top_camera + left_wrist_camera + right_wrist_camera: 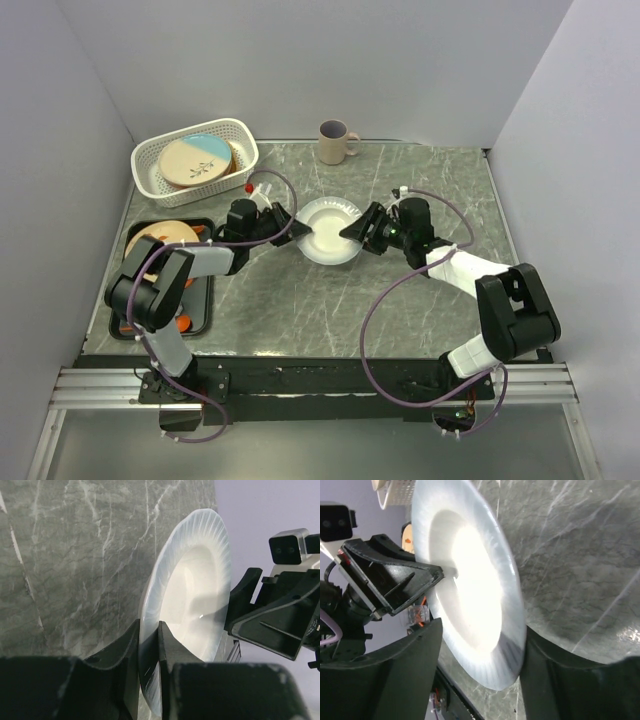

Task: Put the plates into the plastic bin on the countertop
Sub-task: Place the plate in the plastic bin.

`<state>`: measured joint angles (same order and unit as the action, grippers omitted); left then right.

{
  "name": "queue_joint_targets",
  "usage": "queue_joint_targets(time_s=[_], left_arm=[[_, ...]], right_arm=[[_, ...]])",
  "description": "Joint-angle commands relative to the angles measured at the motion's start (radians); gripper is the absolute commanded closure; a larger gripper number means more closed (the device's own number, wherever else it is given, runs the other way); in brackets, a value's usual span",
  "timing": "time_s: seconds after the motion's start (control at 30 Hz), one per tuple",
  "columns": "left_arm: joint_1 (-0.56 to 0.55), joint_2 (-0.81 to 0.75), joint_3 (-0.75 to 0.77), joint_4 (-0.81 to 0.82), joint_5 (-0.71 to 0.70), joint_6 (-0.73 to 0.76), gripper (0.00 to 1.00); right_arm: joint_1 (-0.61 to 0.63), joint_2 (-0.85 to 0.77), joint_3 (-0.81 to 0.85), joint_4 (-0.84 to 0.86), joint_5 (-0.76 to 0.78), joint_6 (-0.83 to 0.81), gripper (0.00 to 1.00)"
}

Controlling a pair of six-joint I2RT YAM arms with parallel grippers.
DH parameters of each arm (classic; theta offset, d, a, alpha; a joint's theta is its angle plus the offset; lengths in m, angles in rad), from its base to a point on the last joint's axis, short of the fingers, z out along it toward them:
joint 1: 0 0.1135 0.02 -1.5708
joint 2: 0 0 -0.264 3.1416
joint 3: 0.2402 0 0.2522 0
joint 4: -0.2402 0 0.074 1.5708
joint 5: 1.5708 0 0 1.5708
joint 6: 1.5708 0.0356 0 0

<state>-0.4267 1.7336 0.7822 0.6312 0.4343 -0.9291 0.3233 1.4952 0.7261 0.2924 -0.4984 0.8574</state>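
Halfway there at best: my left claw (290, 228) is pinched tight on the rim of the pale white plate (325, 240) at mid-bench (400, 300). My right claw (355, 232) stands with jaws apart around the opposite rim, gripping nothing. Two plates (195, 160), as far as I can tell, already lie in the plastic bin (150, 172). This one and the stack (165, 235) on the black tray (197, 310) have yet to go in.

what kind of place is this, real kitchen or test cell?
Probably a lab test cell dressed as a kitchen counter: marble-look countertop boxed by plain walls, plastic bin of plates, a mug.
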Motion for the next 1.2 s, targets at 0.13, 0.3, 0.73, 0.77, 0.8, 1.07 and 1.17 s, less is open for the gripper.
queue_joint_targets(time_s=[0.13, 0.3, 0.73, 0.77, 0.8, 1.07, 1.17], left_arm=[[0.002, -0.097, -0.011, 0.018, -0.026, 0.027, 0.99], [0.005, -0.091, -0.008, 0.021, -0.023, 0.019, 0.99], [0.043, -0.066, 0.072, -0.005, 0.012, 0.027, 0.99], [0.049, -0.075, 0.081, -0.016, 0.015, 0.030, 0.99], [0.058, -0.081, 0.086, -0.025, 0.015, 0.036, 0.99], [0.199, -0.175, 0.132, -0.177, 0.014, 0.095, 0.99], [0.261, -0.215, 0.147, -0.212, 0.021, 0.102, 0.99]], right_arm=[[0.011, 0.022, 0.041, 0.119, -0.031, 0.000, 0.05], [0.011, 0.004, 0.039, 0.083, -0.014, -0.024, 0.00], [0.010, -0.108, -0.039, 0.013, 0.053, -0.072, 0.00], [0.010, -0.115, -0.042, 0.008, 0.058, -0.075, 0.00], [0.010, -0.121, -0.045, 0.007, 0.064, -0.077, 0.00], [0.020, -0.109, -0.025, 0.002, 0.054, -0.084, 0.00], [0.037, -0.067, -0.013, 0.034, 0.032, -0.069, 0.00]])
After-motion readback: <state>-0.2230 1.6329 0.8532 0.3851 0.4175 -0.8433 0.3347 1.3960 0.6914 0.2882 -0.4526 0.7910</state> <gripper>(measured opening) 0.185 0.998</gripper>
